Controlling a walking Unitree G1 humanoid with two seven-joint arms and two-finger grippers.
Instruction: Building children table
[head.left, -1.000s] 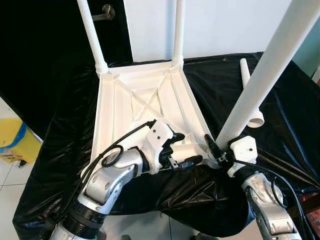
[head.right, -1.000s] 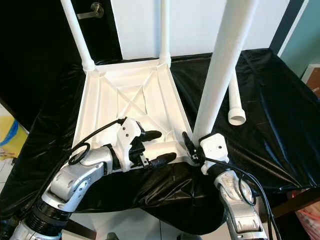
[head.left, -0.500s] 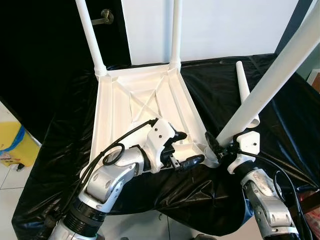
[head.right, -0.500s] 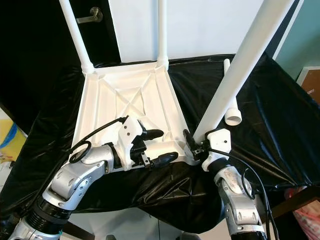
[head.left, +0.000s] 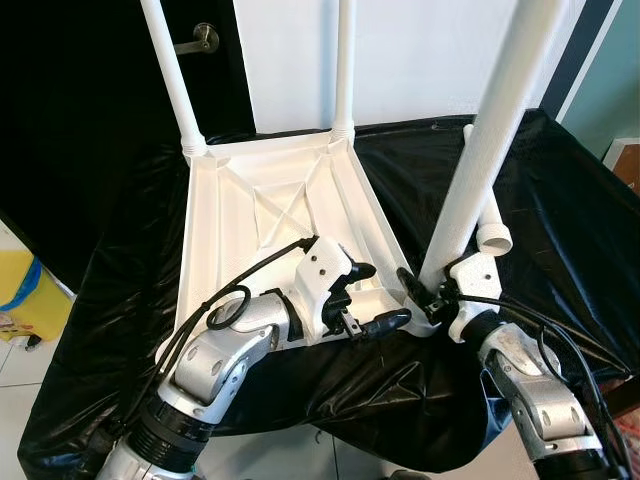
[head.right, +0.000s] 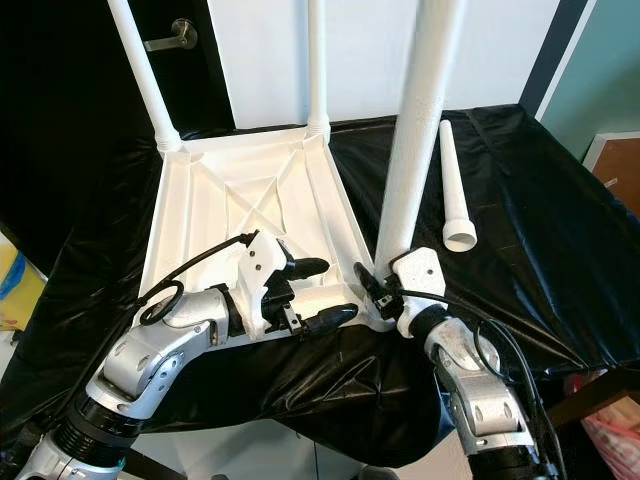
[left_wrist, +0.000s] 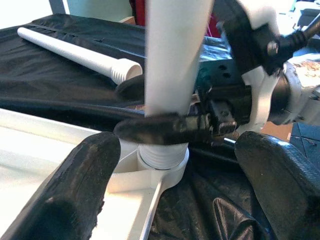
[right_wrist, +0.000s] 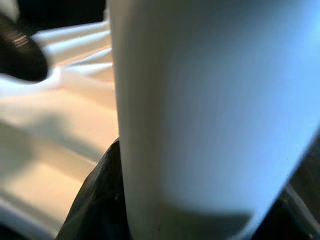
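Two white legs already stand up from the far corners of the upside-down table top (head.left: 262, 215).
It lies on a black sheet (head.left: 560, 210). The right gripper (head.left: 423, 297) pinches a third leg (head.left: 478, 165) upright at the near right corner. The left gripper (head.left: 368, 297) has its fingers spread wide over the near edge, just beside that leg. One loose leg (head.right: 452, 190) lies on the sheet.

A white table leg (left_wrist: 172, 65) is seated upright in a threaded corner socket (left_wrist: 160, 162) of the white tabletop (left_wrist: 45, 137), clamped by the right gripper (left_wrist: 165, 131). The left gripper's fingers (left_wrist: 75, 192) are spread apart in front. A loose leg (left_wrist: 80, 52) is laid on black sheeting (left_wrist: 50, 92).
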